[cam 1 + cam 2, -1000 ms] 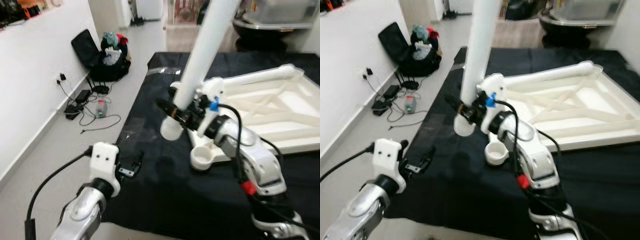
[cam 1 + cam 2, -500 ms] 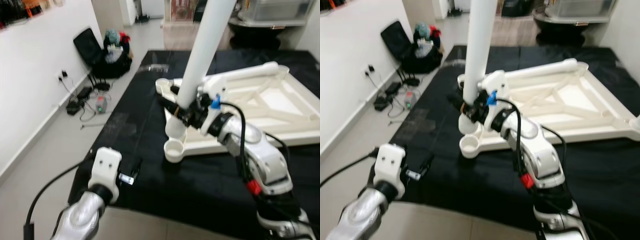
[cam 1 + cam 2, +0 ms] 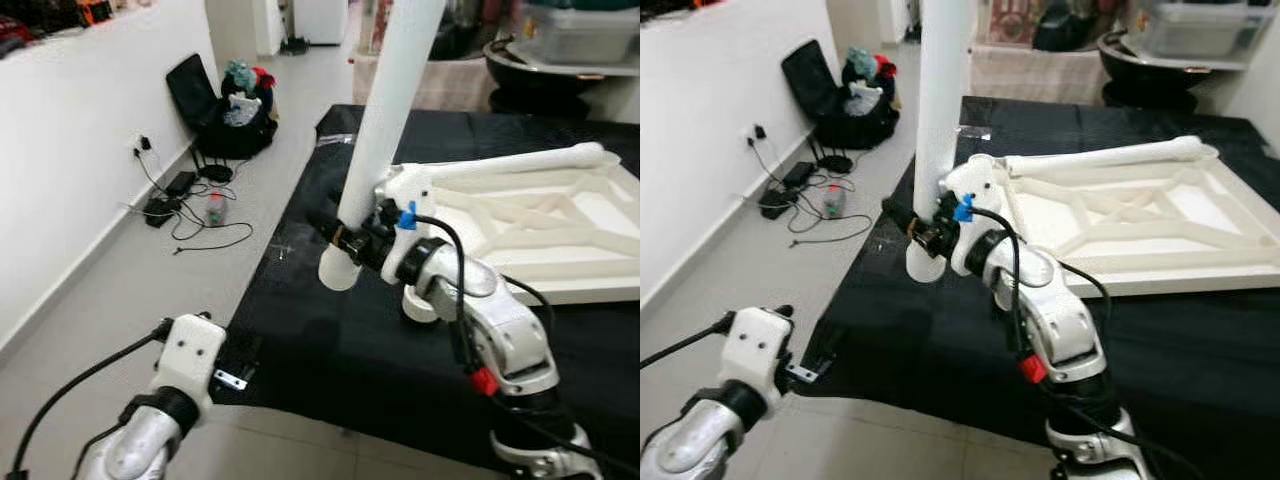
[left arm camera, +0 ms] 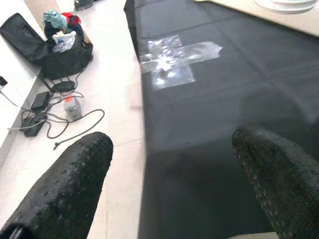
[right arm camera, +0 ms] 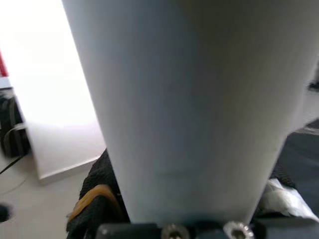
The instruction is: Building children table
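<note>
**Table leg carried off the corner socket**

Half a second ago the foot of the white table leg (image 3: pixel 385 115) hung just above the corner socket (image 3: pixel 420 303) of the upturned tabletop (image 3: pixel 560 225). It now hangs beside it, over the black mat (image 3: pixel 330 340), so insertion remains undone. The leg's long axis is near upright, top leaning away. Right gripper (image 3: pixel 345 238) pinches the leg low down. Left gripper (image 4: pixel 169 184) is spread, empty, over the mat's near edge.

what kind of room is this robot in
Probably a room in a home, used as a work spot. A black bag stuffed with clothes sits against the white wall, chargers and cables trail from a wall socket over the tiled floor, and an upside-down white table top lies on a black mat.
</note>
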Available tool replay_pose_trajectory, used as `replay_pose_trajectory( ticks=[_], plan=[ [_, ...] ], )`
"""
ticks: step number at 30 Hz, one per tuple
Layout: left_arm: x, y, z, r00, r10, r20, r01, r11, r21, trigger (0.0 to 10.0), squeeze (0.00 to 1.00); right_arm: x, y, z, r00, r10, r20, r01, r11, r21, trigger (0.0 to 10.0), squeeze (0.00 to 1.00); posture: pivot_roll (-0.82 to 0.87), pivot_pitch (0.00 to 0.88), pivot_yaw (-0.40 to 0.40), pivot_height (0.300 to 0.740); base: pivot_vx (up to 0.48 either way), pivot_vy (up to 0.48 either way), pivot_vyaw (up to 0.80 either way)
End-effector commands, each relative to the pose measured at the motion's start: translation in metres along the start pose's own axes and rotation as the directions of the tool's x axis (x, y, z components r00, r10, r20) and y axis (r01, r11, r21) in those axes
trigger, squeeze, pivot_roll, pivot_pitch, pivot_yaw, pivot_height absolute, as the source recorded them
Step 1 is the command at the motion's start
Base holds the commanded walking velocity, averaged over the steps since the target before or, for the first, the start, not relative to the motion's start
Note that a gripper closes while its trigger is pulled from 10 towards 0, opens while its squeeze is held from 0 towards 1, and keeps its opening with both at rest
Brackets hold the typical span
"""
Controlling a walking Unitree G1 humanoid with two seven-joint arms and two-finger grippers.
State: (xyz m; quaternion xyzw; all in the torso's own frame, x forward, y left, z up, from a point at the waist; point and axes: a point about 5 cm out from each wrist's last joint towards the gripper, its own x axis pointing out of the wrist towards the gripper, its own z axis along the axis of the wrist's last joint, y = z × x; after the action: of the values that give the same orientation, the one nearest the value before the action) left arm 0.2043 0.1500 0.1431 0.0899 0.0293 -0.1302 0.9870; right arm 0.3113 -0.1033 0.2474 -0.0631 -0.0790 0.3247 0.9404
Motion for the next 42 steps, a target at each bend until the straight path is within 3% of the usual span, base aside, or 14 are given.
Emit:
replay_pose_trajectory(
  ticks=[1,5,13,16,20,21,22,23,32,42],
  plan=[
    [0.0,0.003,-0.002,1.0,0.013,-0.013,-0.012,1.0,0.012,10.0,0.0,-0.001,-0.007,-0.001,0.998,-0.061,-0.004,0.061,0.998,0.004,10.0,0.0,0.0,0.152,0.03,0.74,0.0,0.0,0.0],
    [0.005,0.015,-0.003,0.999,0.046,-0.009,-0.046,0.999,0.023,10.0,0.0,0.001,-0.01,-0.002,0.995,-0.097,-0.015,0.098,0.994,0.043,10.0,0.0,0.0,0.158,0.03,0.74,0.0,0.0,-0.8],
    [0.006,0.01,0.0,0.999,0.013,0.036,-0.012,1.0,-0.015,10.0,0.0,0.008,-0.01,0.009,0.994,-0.097,0.04,0.093,0.992,0.089,10.0,0.0,0.0,0.177,0.031,0.74,0.0,0.0,-0.8],
    [0.003,0.006,0.002,0.998,-0.029,0.049,0.029,0.999,-0.014,10.0,0.0,0.009,-0.006,0.017,0.996,-0.016,0.084,0.008,0.996,0.094,10.0,0.0,0.0,0.187,0.032,0.74,0.0,0.0,-0.8],
    [-0.005,-0.007,0.008,0.984,-0.165,0.074,0.163,0.986,0.026,10.0,0.0,0.01,-0.004,0.032,0.988,0.059,0.142,-0.07,0.995,0.07,10.0,0.0,0.0,0.21,0.032,0.74,0.0,0.0,-0.8],
    [-0.009,-0.016,0.013,0.967,-0.238,0.091,0.236,0.971,0.033,10.0,0.0,0.012,-0.004,0.039,0.984,0.084,0.158,-0.093,0.995,0.048,10.0,0.0,0.01,0.218,0.03,0.74,0.0,0.0,0.0],
    [-0.01,-0.018,0.014,0.963,-0.252,0.094,0.25,0.968,0.031,8.0,0.0,0.012,-0.004,0.04,0.983,0.088,0.159,-0.096,0.994,0.043,10.0,0.0,0.01,0.218,0.03,0.74,0.0,0.0,0.0],
    [-0.013,-0.024,0.016,0.946,-0.301,0.119,0.3,0.953,0.032,0.0,0.0,0.013,-0.001,0.04,0.98,0.127,0.151,-0.132,0.991,0.025,10.0,0.0,0.01,0.23,0.03,0.74,0.0,0.0,0.0],
    [-0.014,-0.031,0.02,0.922,-0.356,0.151,0.353,0.934,0.049,0.0,0.0,0.016,0.004,0.037,0.971,0.223,0.09,-0.221,0.975,-0.031,10.0,0.0,0.01,0.256,0.024,0.74,0.0,0.0,0.0],
    [-0.017,-0.032,0.021,0.92,-0.353,0.17,0.346,0.936,0.069,0.0,0.0,0.015,-0.015,0.038,0.972,0.224,0.072,-0.223,0.974,-0.033,10.0,0.0,0.0,0.274,0.017,0.74,0.0,0.0,0.0]
  ],
)
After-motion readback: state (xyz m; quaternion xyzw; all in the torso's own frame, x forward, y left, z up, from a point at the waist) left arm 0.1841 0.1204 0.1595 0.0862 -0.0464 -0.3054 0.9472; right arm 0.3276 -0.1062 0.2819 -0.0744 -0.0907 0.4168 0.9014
